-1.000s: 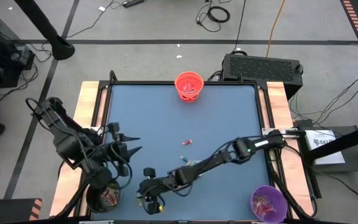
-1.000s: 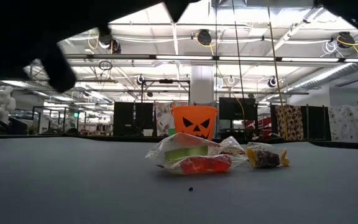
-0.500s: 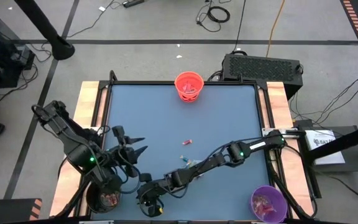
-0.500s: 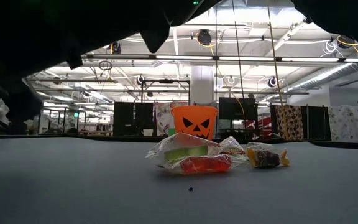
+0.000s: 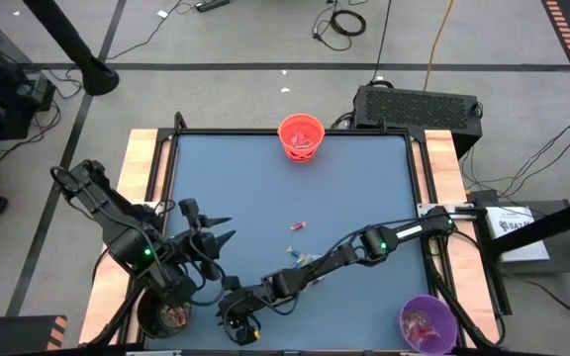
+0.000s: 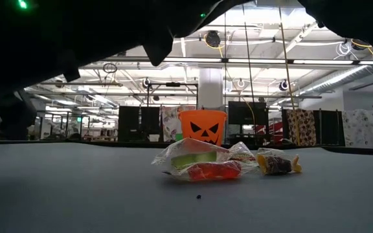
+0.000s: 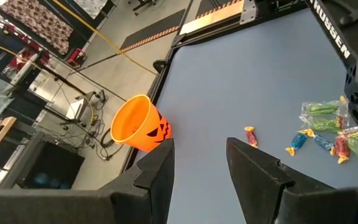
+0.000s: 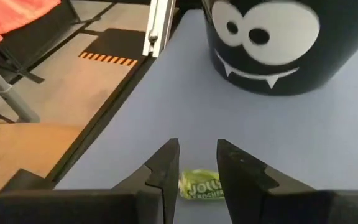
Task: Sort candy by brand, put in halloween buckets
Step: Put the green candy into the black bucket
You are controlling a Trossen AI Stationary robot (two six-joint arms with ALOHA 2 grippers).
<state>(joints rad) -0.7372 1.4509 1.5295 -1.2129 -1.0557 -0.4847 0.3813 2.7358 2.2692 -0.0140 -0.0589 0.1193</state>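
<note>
R gripper (image 8: pixel 196 163) fingers apart, straddling green candy (image 8: pixel 201 185) by black bucket (image 8: pixel 271 43); candy's long axis crosswise to fingers. L gripper (image 7: pixel 199 165) apart, raised.

The right arm reaches from the table's 3 o'clock edge diagonally across toward 7 o'clock, stretched low and nearly straight. Its right gripper (image 5: pixel 240 324) sits near the front edge, fingers (image 8: pixel 166 163) parted by a narrow gap and angled down at the tabletop. The left arm is folded at 8 o'clock; its left gripper (image 5: pixel 218 229) points toward 3 o'clock with fingers (image 7: pixel 160 168) spread apart, holding nothing.
</note>
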